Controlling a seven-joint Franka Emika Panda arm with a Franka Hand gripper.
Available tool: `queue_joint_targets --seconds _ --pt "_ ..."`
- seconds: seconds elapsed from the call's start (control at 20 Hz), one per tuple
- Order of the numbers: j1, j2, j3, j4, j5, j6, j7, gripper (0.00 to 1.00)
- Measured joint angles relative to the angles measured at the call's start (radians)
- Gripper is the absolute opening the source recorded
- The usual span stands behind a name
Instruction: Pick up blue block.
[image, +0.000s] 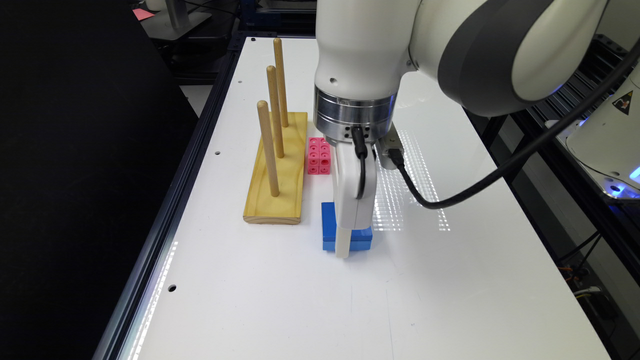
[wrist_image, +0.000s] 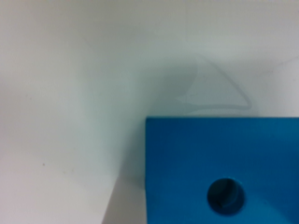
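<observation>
Close-up, blue block (wrist_image: 224, 168) bares its hole; gripper (image: 345, 247) covers it outside.

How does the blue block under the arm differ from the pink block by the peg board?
The blue block is a plain, smooth-sided slab with one round centre hole, seen in the wrist view; the pink block is covered in a grid of small holes. The blue one looks larger than the pink one. The pincer is down at the blue block, while the pink block sits apart beside the wooden peg board. Both rest on the white table.
</observation>
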Motion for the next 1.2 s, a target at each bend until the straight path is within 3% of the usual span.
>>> queue_joint_targets --seconds 0.35,0.7,1.0,1.2 --pt "0.0 -0.009 -0.005 -0.002 -0.0012 -0.011 0.0 0.0" --pt "0.0 -0.071 -0.005 -0.003 -0.0012 -0.079 0.001 0.0" --pt "0.0 -0.153 0.004 -0.003 -0.0008 -0.16 0.01 0.0" --pt "0.0 -0.173 0.006 -0.003 -0.0008 -0.176 0.012 0.0"
